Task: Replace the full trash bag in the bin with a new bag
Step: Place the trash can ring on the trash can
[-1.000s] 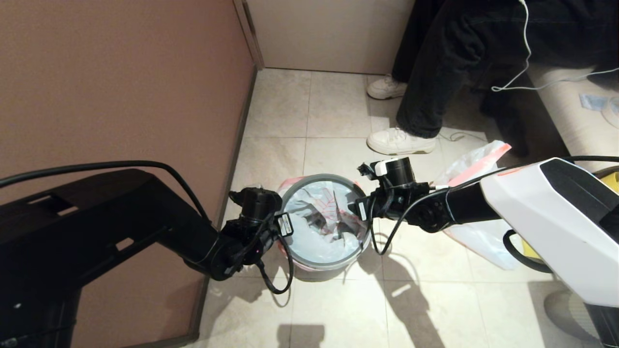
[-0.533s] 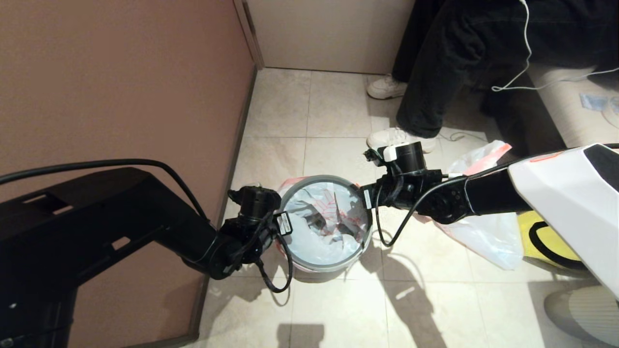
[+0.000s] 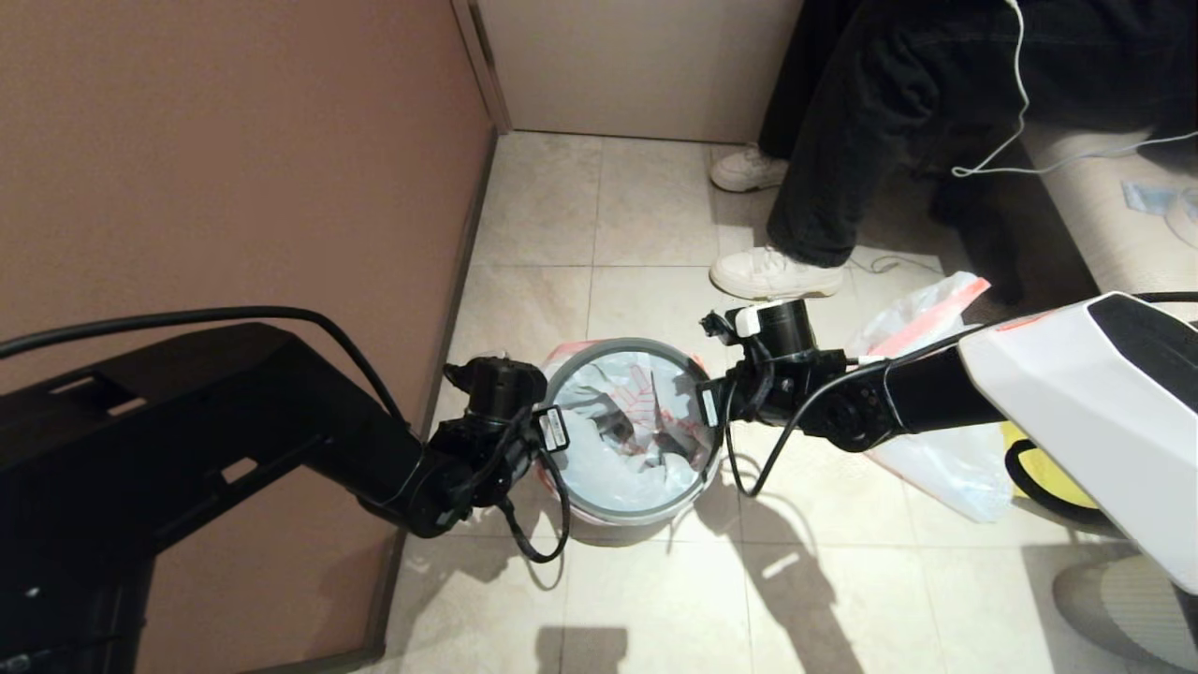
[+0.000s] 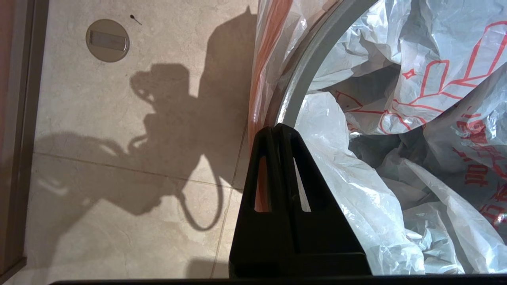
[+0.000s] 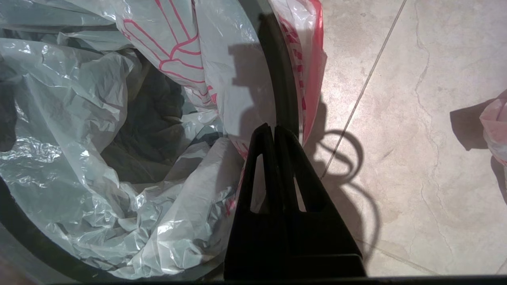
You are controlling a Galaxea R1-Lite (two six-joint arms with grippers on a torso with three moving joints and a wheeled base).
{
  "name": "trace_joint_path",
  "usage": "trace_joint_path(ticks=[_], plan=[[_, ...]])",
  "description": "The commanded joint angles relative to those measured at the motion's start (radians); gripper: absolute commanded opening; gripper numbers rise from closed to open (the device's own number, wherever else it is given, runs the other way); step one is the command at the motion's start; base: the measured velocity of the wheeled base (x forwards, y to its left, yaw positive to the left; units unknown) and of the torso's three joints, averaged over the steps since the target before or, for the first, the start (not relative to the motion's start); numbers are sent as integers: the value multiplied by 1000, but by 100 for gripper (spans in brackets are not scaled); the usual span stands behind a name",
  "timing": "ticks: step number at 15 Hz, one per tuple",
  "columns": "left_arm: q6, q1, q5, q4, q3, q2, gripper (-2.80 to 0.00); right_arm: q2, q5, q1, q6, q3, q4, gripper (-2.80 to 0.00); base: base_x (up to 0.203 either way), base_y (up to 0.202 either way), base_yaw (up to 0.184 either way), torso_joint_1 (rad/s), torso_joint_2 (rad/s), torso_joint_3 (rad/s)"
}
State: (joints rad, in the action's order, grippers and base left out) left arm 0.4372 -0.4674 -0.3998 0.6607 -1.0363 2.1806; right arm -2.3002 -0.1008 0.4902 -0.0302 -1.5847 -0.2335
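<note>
The bin (image 3: 608,535) stands on the tiled floor, topped by its grey hoop (image 3: 625,513) (image 4: 313,51). The new bag (image 3: 618,449) (image 4: 396,59) (image 5: 79,99) lines it, crumpled inside, and its pink-red band (image 4: 261,59) (image 5: 313,59) is folded over the outside under the hoop. My left gripper (image 4: 274,127) is shut with its tips on the hoop's left side. My right gripper (image 5: 273,126) is shut at the right rim. I see nothing between either pair of fingers. The full trash bag (image 3: 936,459) lies on the floor right of the bin, partly behind my right arm.
A brown wall panel (image 3: 234,159) runs close along the bin's left. A person's legs and white shoes (image 3: 772,276) stand just beyond the bin. A yellow bag (image 3: 1039,468) lies at the right. A round floor drain cover (image 4: 107,40) sits left of the bin.
My right gripper has closed from open at the bin's right rim, and the right arm shifted slightly away and back. The left arm has stayed put, shut.
</note>
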Motion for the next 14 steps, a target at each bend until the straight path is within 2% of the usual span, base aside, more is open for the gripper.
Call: trace_joint_path(ticks=[1,14], plan=[[3,1,-4,4,-8,1,-280,-33,0,-1,1,-3,-12,-280,0,0,0,0,0,0],[11,21,-4,10,-10,72,-280,-61,3,-27,-4,-5,-29,-280,0,0,0,0,0,0]])
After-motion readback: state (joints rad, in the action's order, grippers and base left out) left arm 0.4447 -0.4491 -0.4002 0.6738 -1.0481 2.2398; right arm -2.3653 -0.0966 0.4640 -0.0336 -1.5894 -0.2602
